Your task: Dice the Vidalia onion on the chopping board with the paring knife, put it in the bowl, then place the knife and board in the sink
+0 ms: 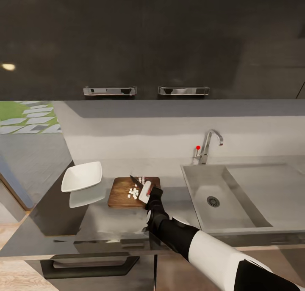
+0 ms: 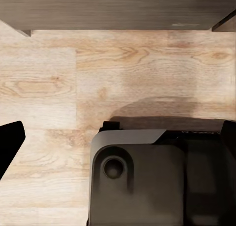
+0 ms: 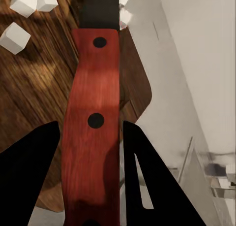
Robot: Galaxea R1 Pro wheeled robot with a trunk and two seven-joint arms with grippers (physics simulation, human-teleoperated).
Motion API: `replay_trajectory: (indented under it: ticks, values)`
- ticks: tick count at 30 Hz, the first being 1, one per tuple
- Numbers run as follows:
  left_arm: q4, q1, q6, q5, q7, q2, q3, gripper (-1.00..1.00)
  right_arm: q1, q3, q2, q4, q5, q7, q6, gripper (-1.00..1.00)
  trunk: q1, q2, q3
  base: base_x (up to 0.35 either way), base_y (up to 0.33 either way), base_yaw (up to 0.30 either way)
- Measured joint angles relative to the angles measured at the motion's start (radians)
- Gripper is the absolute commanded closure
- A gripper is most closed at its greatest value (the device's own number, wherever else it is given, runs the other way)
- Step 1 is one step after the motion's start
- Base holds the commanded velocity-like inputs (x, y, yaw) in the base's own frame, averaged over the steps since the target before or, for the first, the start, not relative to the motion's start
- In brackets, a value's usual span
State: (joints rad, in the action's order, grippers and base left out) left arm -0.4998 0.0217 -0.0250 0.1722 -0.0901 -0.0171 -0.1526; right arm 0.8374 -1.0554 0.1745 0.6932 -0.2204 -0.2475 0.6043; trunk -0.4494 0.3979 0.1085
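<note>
Grey glossy countertop [image 1: 118, 223] is seen running left to right, its front edge near the robot and a pale backsplash behind. Bare worktop is left between the dark-brown rectangular wooden chopping board [image 1: 120, 193] and the rectangular stainless-steel sink [image 1: 199, 198] to its right. A shallow white squarish bowl [image 1: 82, 176] is set just left of the board, near the counter's left end. The sink basin is shown with a round drain, a flat drainboard further right, and a chrome tap with a red knob [image 1: 207, 147] at its back edge.

Small pale onion dice [image 1: 134, 193] are scattered on the board's middle and right part, with a few more at its far edge. The right gripper [image 1: 149, 190] is held over the board's right side, its black fingers [image 3: 29, 181] closed against both sides of the red handle of the slim paring knife [image 3: 93, 113]. The dark blade is pointed away from the gripper, over the board and the dice beside it.

The left gripper's state cannot be told; a dark robot base part [image 2: 157, 181] and light wooden floor [image 2: 73, 88] are seen in the left wrist view.
</note>
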Motion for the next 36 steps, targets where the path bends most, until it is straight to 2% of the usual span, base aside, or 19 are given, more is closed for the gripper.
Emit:
replay_trajectory:
  ticks: [12, 16, 17, 19, 22, 23, 24, 27, 29, 30, 33, 35, 36]
  values:
    - [0.000, 0.000, 0.000, 0.000, 0.001, 0.000, 0.000, -1.00, 0.000, 0.001, 0.000, 0.003, -0.002, -0.004, -0.007, 1.00, 0.000, 0.000, 0.000, 0.000, 0.000, 0.000]
    - [0.000, 0.000, 0.000, 0.000, 0.001, 0.000, 0.000, -1.00, 0.000, 0.021, 0.000, 0.019, -0.007, -0.010, -0.009, 1.00, 0.000, 0.000, 0.000, 0.000, 0.000, 0.000]
    - [0.000, 0.000, 0.000, 0.000, 0.001, 0.000, 0.000, -1.00, 0.000, 0.054, 0.000, 0.028, -0.008, -0.012, -0.009, 1.00, 0.000, 0.000, 0.000, 0.000, 0.000, 0.000]
    - [0.000, 0.000, 0.000, 0.000, 0.001, 0.000, 0.000, -1.00, 0.000, 0.151, 0.000, 0.066, -0.009, -0.014, -0.008, 1.00, 0.000, 0.000, 0.000, 0.000, 0.000, 0.000]
    - [0.000, 0.000, 0.000, 0.000, 0.001, 0.000, 0.000, -1.00, 0.000, 0.313, 0.000, 0.198, -0.013, -0.012, 0.001, 1.00, 0.000, 0.000, 0.000, 0.000, 0.000, 0.000]
    - [0.000, 0.000, 0.000, 0.000, 0.001, 0.000, 0.000, -1.00, 0.000, 0.356, 0.000, 0.244, -0.012, -0.010, 0.007, 1.00, 0.000, 0.000, 0.000, 0.000, 0.000, 0.000]
    - [0.000, 0.000, 0.000, 0.000, 0.001, 0.000, 0.000, -1.00, 0.001, 0.380, 0.000, 0.278, -0.010, -0.009, 0.016, 1.00, 0.000, 0.000, 0.000, 0.000, 0.000, 0.000]
    - [0.000, 0.000, 0.000, 0.000, 0.001, 0.000, 0.000, -1.00, 0.000, 0.457, -0.048, 0.397, -0.007, 0.005, 0.057, 1.00, 0.000, 0.000, 0.000, 0.000, 0.000, 0.000]
    - [0.000, 0.000, 0.000, 0.000, 0.001, 0.000, 0.000, -1.00, 0.000, 0.503, -0.080, 0.444, 0.014, 0.059, 0.069, 1.00, 0.000, 0.000, 0.000, 0.000, 0.000, 0.000]
    - [0.001, 0.000, 0.000, 0.000, 0.001, 0.000, 0.000, -1.00, 0.000, 0.527, -0.100, 0.456, 0.030, 0.107, 0.072, 1.00, 0.000, 0.000, 0.000, 0.000, 0.000, 0.000]
    - [0.001, 0.000, 0.000, 0.000, 0.001, 0.000, 0.000, -1.00, 0.001, 0.587, -0.155, 0.466, 0.061, 0.210, 0.075, 1.00, 0.000, 0.000, 0.000, 0.000, 0.000, 0.000]
    - [0.001, 0.000, 0.000, 0.000, 0.001, 0.000, 0.000, -1.00, 0.000, 0.625, -0.205, 0.464, 0.097, 0.265, 0.074, 1.00, 0.000, 0.000, 0.000, 0.000, 0.000, 0.000]
    - [0.001, 0.000, 0.000, 0.000, 0.001, 0.001, 0.000, -1.00, 0.001, 0.636, -0.244, 0.457, 0.131, 0.299, 0.072, 1.00, 0.000, 0.000, 0.000, 0.000, 0.000, 0.000]
